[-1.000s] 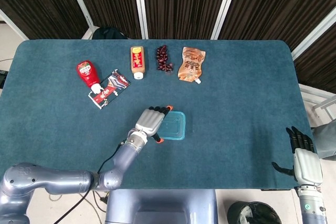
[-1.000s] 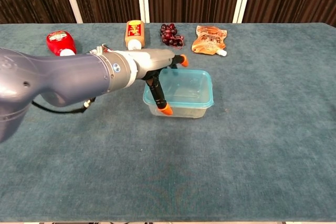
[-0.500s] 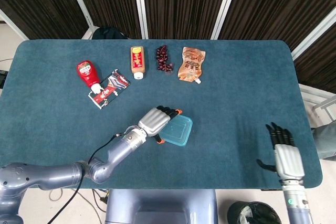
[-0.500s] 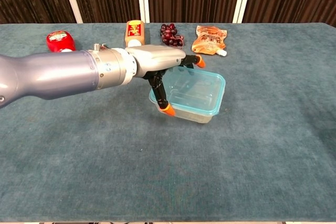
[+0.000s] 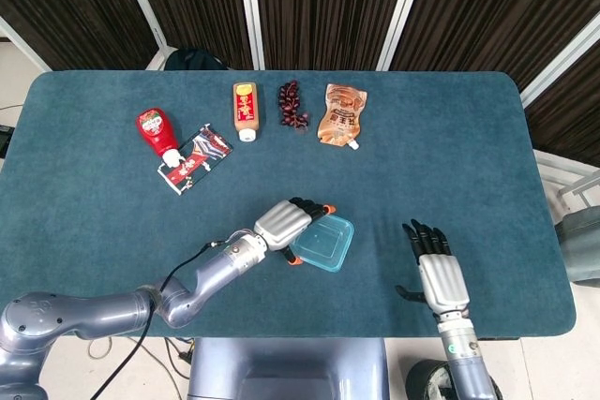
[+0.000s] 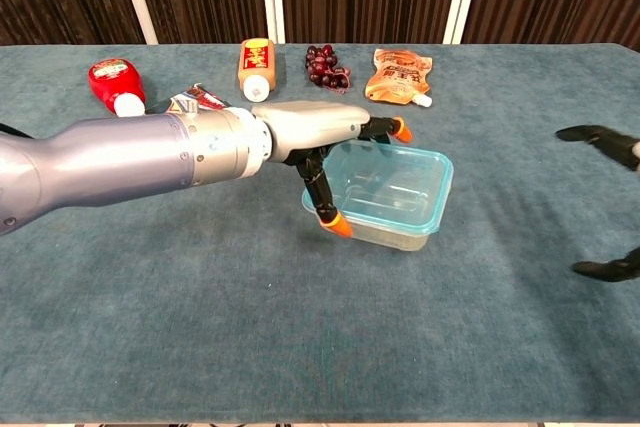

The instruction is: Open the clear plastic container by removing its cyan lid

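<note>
The clear plastic container [image 6: 398,232] carries its cyan lid [image 5: 325,242] and sits tilted near the table's front middle. My left hand [image 5: 285,223] grips its left end, with orange-tipped fingers over the lid's far edge and one finger down the near wall. The chest view shows the same left hand [image 6: 312,128] and the lid [image 6: 392,183] still seated on the rim. My right hand [image 5: 439,279] is open, fingers spread, to the right of the container and apart from it. Only its dark fingertips [image 6: 596,136] show at the chest view's right edge.
Along the back of the blue table [image 5: 450,156] lie a red ketchup bottle [image 5: 157,130], a red printed packet [image 5: 195,158], a brown sauce bottle [image 5: 246,107], a bunch of dark grapes [image 5: 292,105] and an orange pouch [image 5: 341,114].
My left hand has carried the container to the right and tilted it. My right hand has come in from the table's right front corner toward the container.
</note>
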You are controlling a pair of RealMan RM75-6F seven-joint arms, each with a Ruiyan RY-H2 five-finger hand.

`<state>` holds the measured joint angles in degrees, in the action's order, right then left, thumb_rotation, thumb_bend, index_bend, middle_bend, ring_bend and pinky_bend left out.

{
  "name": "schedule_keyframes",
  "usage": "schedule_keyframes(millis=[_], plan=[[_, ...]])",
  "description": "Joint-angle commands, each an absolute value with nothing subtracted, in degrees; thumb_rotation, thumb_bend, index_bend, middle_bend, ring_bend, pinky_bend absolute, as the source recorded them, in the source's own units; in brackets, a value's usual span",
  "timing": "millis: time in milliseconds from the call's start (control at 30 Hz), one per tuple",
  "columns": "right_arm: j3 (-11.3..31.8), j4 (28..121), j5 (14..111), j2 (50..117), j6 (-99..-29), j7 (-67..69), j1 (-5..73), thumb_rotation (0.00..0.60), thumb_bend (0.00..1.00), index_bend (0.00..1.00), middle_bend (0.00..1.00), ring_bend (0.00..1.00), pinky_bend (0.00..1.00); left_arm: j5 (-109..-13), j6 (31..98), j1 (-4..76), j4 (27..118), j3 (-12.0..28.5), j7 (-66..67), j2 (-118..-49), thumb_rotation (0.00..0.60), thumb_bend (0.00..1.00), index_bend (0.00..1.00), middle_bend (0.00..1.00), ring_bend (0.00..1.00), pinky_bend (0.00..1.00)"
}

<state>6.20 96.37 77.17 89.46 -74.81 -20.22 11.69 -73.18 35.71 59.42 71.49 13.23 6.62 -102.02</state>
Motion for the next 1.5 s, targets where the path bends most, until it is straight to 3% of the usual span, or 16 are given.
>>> schedule_keyframes(millis=[33,667,1500], plan=[[6.5,96.2,76.1,91.3,-74.2,-21.6,12.5,0.600,0.21,0.00,0.00,0.00,0.00,-74.0,35.4,59.9,70.8,12.9,5.3,-102.4,0.600,0.04,0.11,0.23,0.19,0.39],[8.2,98.9,73.1,97.9,-75.0,-24.1,14.3,0.600,0.21,0.00,0.00,0.00,0.00,-74.4,34.0,61.9,69.6,12.1,2.7,-102.8,0.600,0.05,0.11,0.22,0.19,0.39],[7.8,99.9,70.4,101.0,-76.4,-25.5,14.6,0.600,0.22,0.00,0.00,0.00,0.00,-68.6,30.0,66.2,70.9,12.5,7.4,-102.2,0.600,0.05,0.11,0.22,0.18,0.38]])
